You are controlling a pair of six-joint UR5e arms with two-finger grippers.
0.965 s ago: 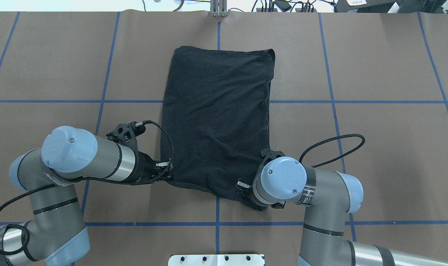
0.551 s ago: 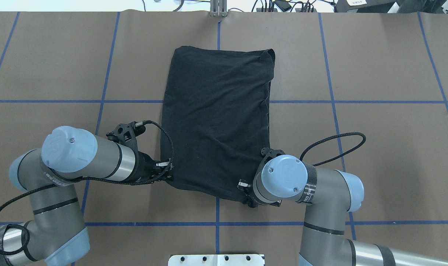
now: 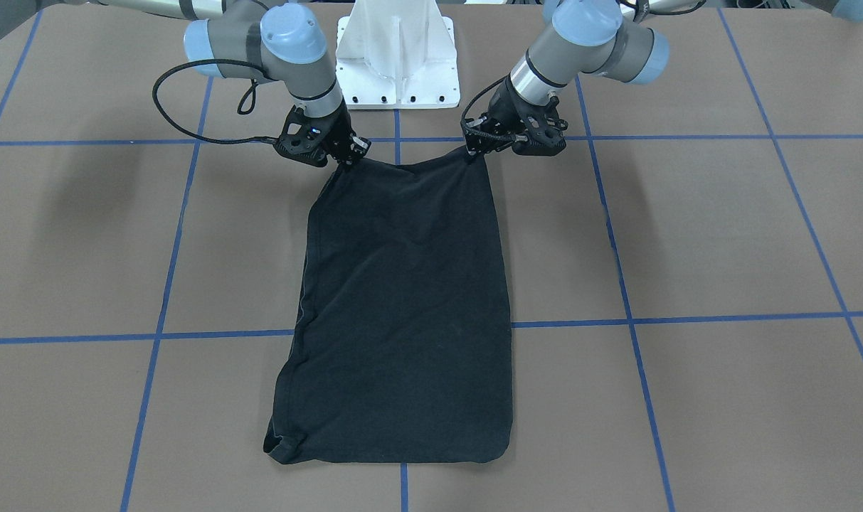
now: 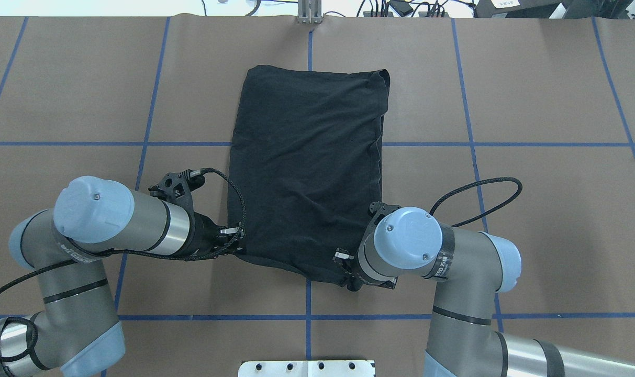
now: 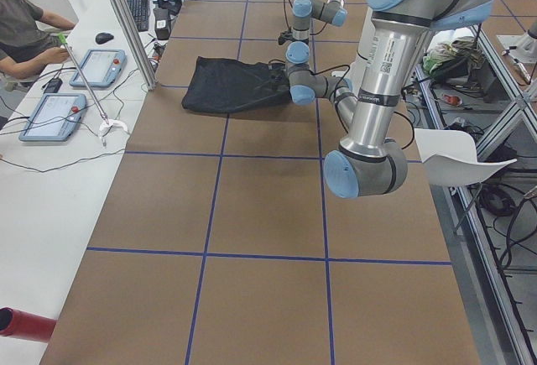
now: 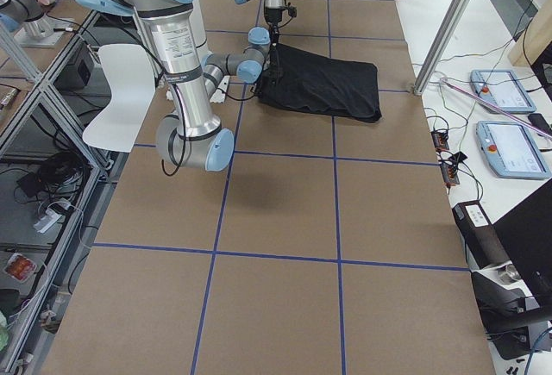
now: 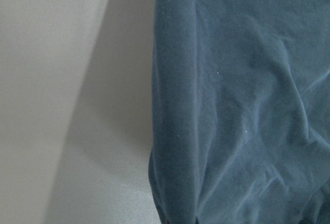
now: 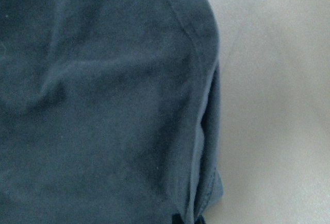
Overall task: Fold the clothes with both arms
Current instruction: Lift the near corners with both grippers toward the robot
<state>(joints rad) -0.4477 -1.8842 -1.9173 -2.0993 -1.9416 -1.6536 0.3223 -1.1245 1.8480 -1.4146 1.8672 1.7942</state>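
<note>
Shirt [image 4: 307, 167]: narrowed lengthwise | left gripper [image 3: 476, 147], right gripper [image 3: 349, 158]: each clamped on near corner | pending: cross-fold

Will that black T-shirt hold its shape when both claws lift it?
Likely floppy: the T-shirt sags between left claw and right claw. Probably light: thin, softly creased cloth. The rest may drag and bunch.

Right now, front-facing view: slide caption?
Left gripper and right gripper each hold a robot-side corner of the folded black T-shirt.

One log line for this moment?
left gripper: shut on T-shirt corner | right gripper: shut on T-shirt corner | far end on table
</note>
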